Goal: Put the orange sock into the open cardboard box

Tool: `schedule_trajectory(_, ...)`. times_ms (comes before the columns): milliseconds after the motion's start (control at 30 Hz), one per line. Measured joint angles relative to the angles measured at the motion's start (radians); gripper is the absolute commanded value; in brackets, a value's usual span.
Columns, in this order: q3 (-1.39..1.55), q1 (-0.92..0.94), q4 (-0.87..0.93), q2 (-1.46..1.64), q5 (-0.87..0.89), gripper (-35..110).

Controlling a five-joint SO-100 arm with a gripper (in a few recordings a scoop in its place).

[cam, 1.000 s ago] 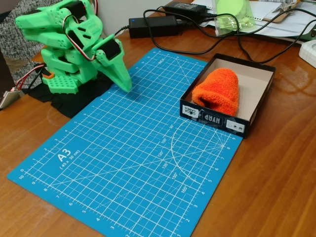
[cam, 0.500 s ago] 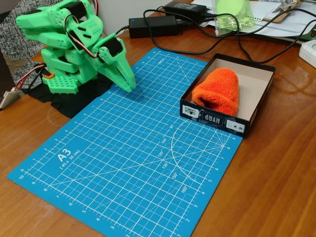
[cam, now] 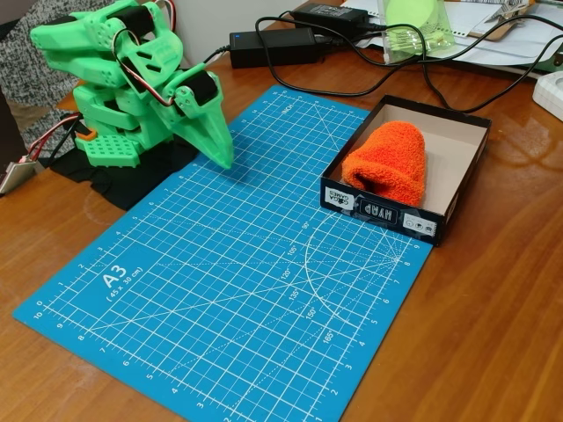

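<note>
The orange sock (cam: pixel 387 163), a thick fuzzy bundle, lies inside the open cardboard box (cam: pixel 457 171), against its left and near walls. The box is black outside with white labels and beige inside, and stands at the blue mat's right edge. My green gripper (cam: pixel 224 158) is folded back near the arm's base at the upper left, far from the box. Its fingers point down at the mat's left edge, closed together with nothing between them.
A blue A3 cutting mat (cam: pixel 220 272) covers the wooden table's middle. Black power bricks (cam: pixel 273 46) and cables (cam: pixel 422 61) run along the back. A clear green-tinted container (cam: pixel 418 26) and papers sit at the back right.
The gripper's fingers, slightly parted half a second ago, have come together, and the tip has shifted a little. The sock and box have not moved.
</note>
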Motion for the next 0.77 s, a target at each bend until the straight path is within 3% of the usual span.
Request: schedule_trajectory(767, 0.009, 0.011, -0.060, 0.002, 0.060, 0)
